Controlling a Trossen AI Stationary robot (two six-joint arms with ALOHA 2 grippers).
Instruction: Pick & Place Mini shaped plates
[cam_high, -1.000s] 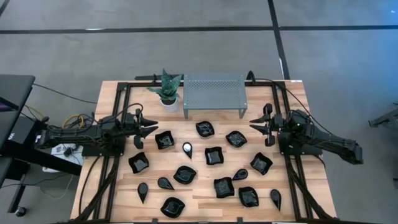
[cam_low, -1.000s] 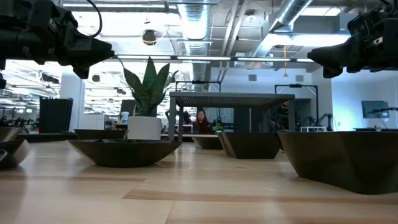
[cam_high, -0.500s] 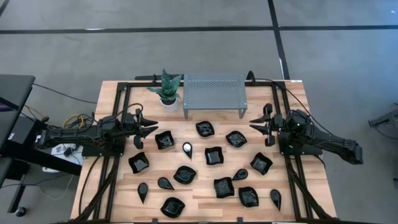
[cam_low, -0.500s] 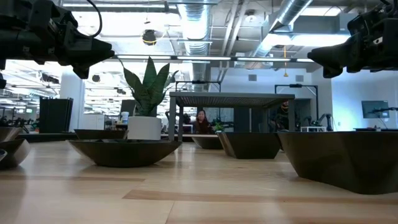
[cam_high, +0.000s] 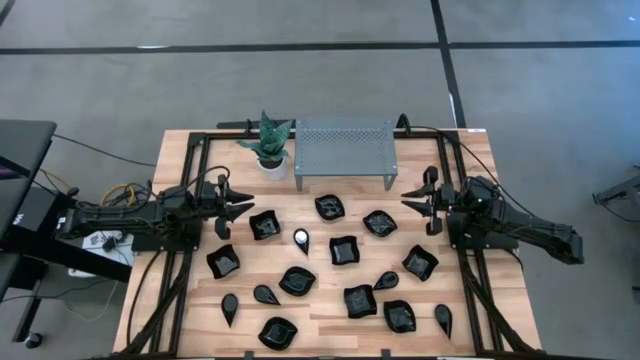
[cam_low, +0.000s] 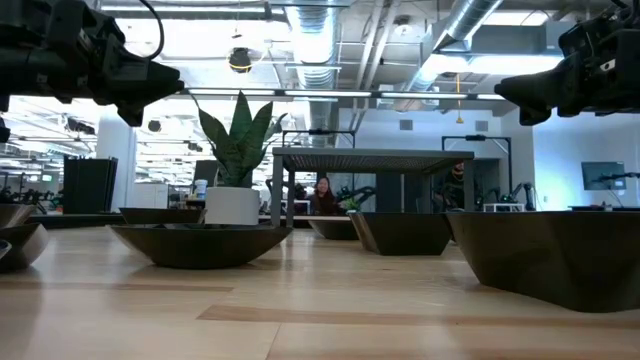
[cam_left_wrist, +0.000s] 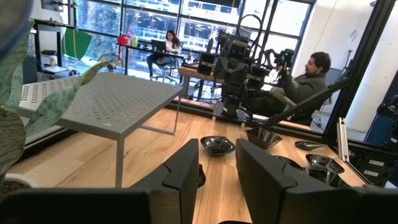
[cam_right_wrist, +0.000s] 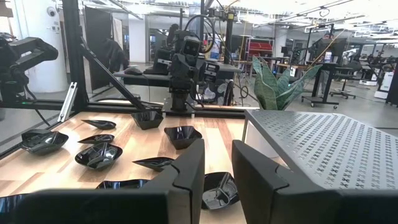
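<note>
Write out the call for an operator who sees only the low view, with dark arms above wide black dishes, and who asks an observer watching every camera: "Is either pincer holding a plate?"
Observer: No. The left pincer and the right pincer hover at opposite sides of the table, and the wrist views show an empty gap between each pair of jaws.
Operator: How many plates are there?
Observer: From above I count fifteen mini plates, scattered on the wood between the two arms.
Operator: Has any been placed on the rack?
Observer: No. From above, the top of the grey perforated rack carries no plate.
</note>
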